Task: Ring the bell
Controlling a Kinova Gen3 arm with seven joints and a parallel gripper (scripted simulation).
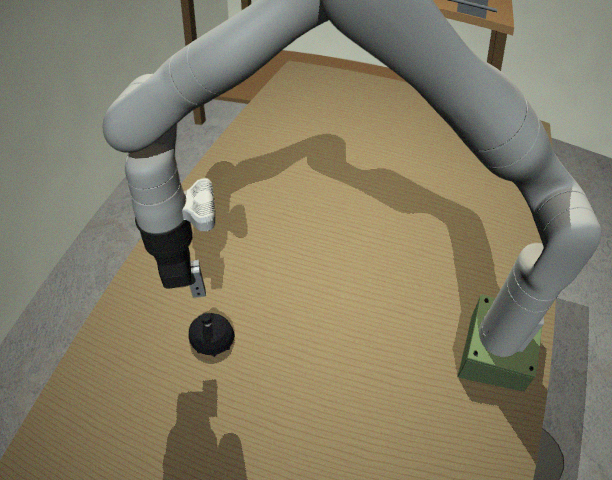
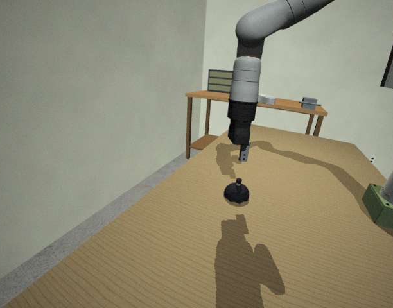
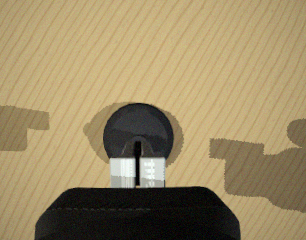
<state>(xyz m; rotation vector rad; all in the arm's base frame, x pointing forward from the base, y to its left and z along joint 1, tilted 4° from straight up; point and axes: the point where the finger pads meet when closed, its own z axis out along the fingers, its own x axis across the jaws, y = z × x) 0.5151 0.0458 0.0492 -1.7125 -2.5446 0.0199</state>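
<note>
A black dome-shaped bell [image 1: 211, 335] stands on the wooden table, with a small button [image 1: 207, 320] sticking up from its top. It also shows in the exterior view [image 2: 237, 194] and in the wrist view [image 3: 137, 131]. My gripper [image 1: 197, 292] points straight down and hangs a short way above the bell, clear of the button. Its fingers are shut with nothing between them. In the exterior view the gripper [image 2: 243, 158] is above the button [image 2: 238, 181]. In the wrist view the shut fingertips [image 3: 137, 172] cover the near part of the bell.
The arm's green base [image 1: 502, 346] stands at the table's right edge. A side table with small boxes stands by the far wall.
</note>
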